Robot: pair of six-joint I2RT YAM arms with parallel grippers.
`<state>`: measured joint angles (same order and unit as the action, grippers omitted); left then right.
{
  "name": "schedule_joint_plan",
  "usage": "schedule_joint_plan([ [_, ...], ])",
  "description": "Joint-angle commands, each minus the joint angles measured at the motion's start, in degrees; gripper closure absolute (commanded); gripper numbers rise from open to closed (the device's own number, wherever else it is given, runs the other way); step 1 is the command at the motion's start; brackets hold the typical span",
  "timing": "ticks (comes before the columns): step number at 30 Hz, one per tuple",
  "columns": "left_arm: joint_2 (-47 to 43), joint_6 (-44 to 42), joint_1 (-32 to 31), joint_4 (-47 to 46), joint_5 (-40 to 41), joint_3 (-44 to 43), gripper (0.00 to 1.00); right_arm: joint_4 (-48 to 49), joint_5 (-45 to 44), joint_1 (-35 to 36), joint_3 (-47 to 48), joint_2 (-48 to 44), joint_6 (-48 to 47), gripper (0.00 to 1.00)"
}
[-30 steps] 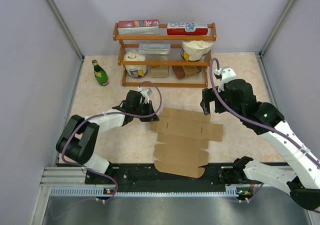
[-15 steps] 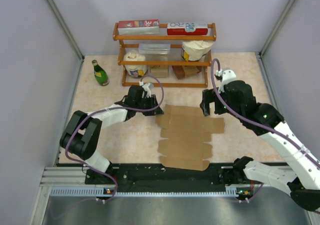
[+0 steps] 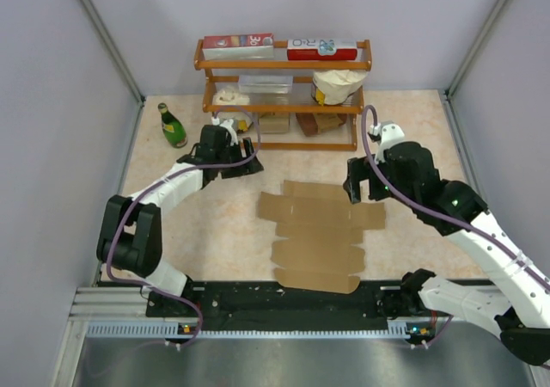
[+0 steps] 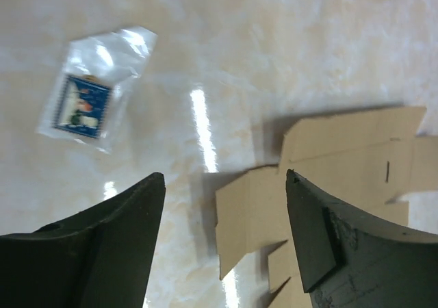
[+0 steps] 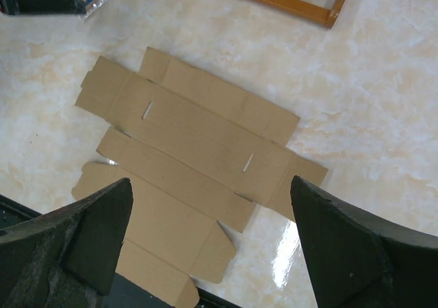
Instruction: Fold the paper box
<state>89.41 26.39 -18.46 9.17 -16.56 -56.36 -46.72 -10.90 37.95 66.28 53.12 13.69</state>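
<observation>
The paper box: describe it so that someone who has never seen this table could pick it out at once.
Find the wooden rack at the far side of the marbled table. On the tabletop in front of it lies the paper box, a flat, unfolded cardboard sheet with flaps and two slits. Unlike the red-and-white cartons atop the rack, it is plain brown and unprinted.

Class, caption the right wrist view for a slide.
Open right claw above the unfolded paper box lying flat on the table.
</observation>
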Motion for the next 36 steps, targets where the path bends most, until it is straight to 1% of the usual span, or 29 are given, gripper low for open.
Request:
schedule_joint_plan([
  [1, -0.47, -1.52, 2.28, 5.15, 8.11, -4.81, 0.23, 1.10, 1.14, -0.51, -0.54, -1.27, -0.51, 0.04],
  [5, 1.12, -0.82, 2.73, 6.48, 9.09, -6.13, 0.21, 1.10, 0.53, -0.51, -1.24, -1.62, -0.77, 0.04],
  [11, -0.98, -0.29, 2.73, 3.93, 6.89, -1.92, 0.21, 1.54, -2.11, -0.78, -3.17, -1.18, 1.42, 0.04],
  [15, -3.97, -1.17, 2.73, 2.17, 4.70, 0.98, 0.21, 2.16, -1.76, -2.88, -4.58, 0.05, 3.61, 0.04],
  [17, -5.64, -1.08, 2.64, 0.94, 2.68, 2.74, 0.21, 3.29, 0.07, -5.33, -5.72, 0.40, 4.41, 0.04],
  [19, -7.13, -0.38, 2.38, -0.72, 0.48, 4.75, 0.22, 5.05, 3.76, -9.02, -7.56, 0.75, 4.94, 0.04],
  [21, -10.11, 0.94, 0.71, -3.09, -0.75, 7.39, 0.23, 7.16, 9.28, -13.94, -9.14, 1.54, 5.38, 0.04],
  [22, -11.69, 1.20, -0.43, -3.89, -0.41, 9.06, 0.23, 8.30, 10.53, -15.79, -9.76, 2.07, 5.47, 0.04],
  [23, -13.36, 1.64, -1.92, -4.33, 0.72, 10.12, 0.23, 9.09, 12.81, -16.85, -10.46, 2.42, 5.55, 0.04],
  [25, -16.26, 2.78, -3.77, -4.95, 2.14, 12.40, 0.23, 10.06, 13.36, -17.47, -11.00, 3.47, 5.55, 0.04],
  [28, -19.96, 5.94, -4.66, -6.18, 3.11, 15.66, 0.23, 11.03, 14.06, -17.48, -11.52, 4.27, 6.26, 0.04],
  [31, -22.25, 8.41, -4.66, -3.12, 3.99, 15.23, 0.24, 11.47, 15.02, -17.56, -11.96, 3.92, 7.31, 0.04],
  [36, -27.87, 10.43, -4.74, 9.01, 8.99, 11.18, 0.25, 10.07, 18.10, -17.48, -12.23, 2.69, 8.45, 0.05],
])
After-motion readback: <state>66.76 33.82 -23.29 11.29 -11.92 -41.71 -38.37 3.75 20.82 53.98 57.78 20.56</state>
